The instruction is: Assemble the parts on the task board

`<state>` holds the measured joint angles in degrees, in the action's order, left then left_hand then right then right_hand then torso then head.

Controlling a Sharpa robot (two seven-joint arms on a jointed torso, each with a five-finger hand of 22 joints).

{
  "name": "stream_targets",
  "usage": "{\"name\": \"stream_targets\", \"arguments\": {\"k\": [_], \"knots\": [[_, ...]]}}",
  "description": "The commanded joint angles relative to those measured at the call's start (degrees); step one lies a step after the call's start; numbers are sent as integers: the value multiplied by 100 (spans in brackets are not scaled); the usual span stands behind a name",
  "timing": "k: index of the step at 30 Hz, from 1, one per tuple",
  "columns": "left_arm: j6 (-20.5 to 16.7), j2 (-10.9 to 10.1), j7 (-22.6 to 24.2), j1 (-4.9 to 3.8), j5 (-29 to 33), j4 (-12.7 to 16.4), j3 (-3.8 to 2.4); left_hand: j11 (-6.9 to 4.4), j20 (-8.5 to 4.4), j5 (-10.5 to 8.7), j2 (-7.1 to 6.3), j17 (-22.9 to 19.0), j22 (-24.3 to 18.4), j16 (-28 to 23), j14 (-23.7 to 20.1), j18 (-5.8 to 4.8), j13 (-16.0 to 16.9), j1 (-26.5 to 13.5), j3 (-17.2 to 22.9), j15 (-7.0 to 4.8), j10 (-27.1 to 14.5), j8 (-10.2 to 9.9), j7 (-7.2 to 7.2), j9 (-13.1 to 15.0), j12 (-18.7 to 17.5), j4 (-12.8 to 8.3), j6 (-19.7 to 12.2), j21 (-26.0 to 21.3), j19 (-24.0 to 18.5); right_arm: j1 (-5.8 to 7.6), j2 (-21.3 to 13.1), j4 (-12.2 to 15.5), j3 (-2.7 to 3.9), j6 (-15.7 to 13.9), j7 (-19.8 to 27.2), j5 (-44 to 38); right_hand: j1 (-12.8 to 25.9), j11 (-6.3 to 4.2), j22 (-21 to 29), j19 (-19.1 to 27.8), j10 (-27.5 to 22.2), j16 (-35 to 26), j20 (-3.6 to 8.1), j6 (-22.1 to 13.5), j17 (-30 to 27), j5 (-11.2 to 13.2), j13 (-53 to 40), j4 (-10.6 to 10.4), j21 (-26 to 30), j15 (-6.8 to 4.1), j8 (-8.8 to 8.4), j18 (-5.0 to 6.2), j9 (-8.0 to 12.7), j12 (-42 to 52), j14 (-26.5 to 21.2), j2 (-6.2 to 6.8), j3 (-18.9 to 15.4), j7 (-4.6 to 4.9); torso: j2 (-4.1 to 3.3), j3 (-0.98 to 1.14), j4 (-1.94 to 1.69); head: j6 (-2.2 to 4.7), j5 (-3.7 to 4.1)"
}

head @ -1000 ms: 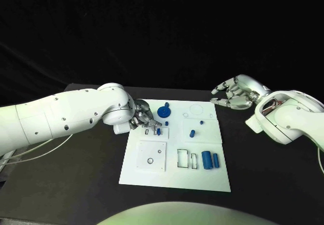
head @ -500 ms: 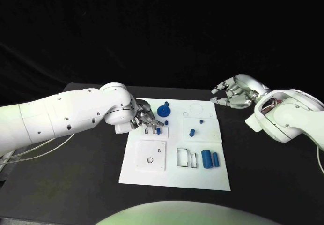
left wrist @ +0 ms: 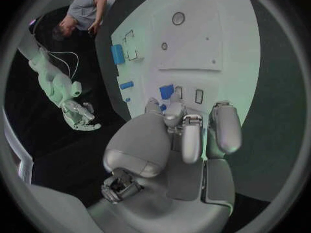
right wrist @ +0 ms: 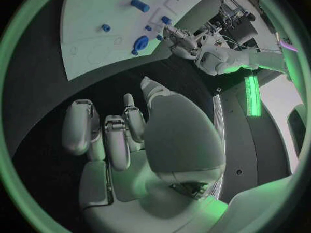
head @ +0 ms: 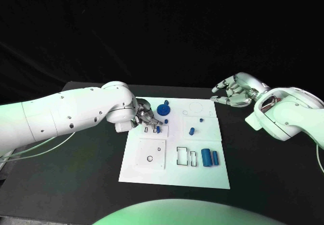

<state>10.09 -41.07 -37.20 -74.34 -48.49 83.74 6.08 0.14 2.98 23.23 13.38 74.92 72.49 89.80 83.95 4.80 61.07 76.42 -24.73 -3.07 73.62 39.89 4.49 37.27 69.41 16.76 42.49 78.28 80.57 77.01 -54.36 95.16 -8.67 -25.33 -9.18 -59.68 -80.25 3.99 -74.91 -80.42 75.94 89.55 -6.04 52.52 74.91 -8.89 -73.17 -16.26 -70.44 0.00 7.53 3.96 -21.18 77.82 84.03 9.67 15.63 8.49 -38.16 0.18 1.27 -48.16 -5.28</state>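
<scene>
Two hands are in view: the left hand (head: 146, 120) rests over the upper left part of the white task board (head: 175, 178) on the black surface (head: 81, 178), its fingertips hovering over a small blue part (left wrist: 164, 107) near the slots. The right hand (head: 231, 95) hovers beside the board's far right corner, fingers curled around nothing. Two blue cylinders (head: 210, 158) lie near the board's right edge.

left hand (head: 145, 120) fingertips cover the task board (head: 175, 180) slots near the small blue part (head: 157, 129); can't tell if it holds anything. Left wrist view: own fingers (left wrist: 188, 140) hide the contact.
</scene>
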Motion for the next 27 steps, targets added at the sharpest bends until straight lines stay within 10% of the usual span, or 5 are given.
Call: {"name": "stream_targets", "arguments": {"k": [1,16,27], "knots": [[152,32,-41,-5,-46,-12,1,1,38,419,-105,1508,5,20,605,-89,-15,-58,-183,2,-64,-23,-6,20,-8,5,-9,-24,-14,-1,7,-4,2,85,-35,-66,12,-31,-296,-14,13,-24,39,8,1362,-131,14,-4,48,-40,42,72,-12,-2,556,77,82,-11,6,-1,1,-3,14],[169,59,-30,-4,27,-59,6,-21,24,1942,-361,1508,1,20,605,-77,-114,-383,-136,-16,-192,19,-33,138,-95,11,-67,-96,-46,-2,17,-23,1,87,-58,-82,43,-30,-314,-34,9,-24,48,-72,1366,-777,42,18,77,-44,105,69,-26,-6,558,282,420,-3,-1,6,0,-25,24],[164,109,-44,-4,52,-79,7,-42,11,2102,-330,1508,11,20,605,-77,-100,-281,-86,-32,-198,60,-57,169,-86,8,-70,-100,-45,-5,29,-32,1,89,-67,-85,54,-29,-317,-37,10,-23,47,-75,1367,-842,42,16,78,-43,114,69,-29,-4,559,295,465,-2,1,2,-1,-39,39]]}}
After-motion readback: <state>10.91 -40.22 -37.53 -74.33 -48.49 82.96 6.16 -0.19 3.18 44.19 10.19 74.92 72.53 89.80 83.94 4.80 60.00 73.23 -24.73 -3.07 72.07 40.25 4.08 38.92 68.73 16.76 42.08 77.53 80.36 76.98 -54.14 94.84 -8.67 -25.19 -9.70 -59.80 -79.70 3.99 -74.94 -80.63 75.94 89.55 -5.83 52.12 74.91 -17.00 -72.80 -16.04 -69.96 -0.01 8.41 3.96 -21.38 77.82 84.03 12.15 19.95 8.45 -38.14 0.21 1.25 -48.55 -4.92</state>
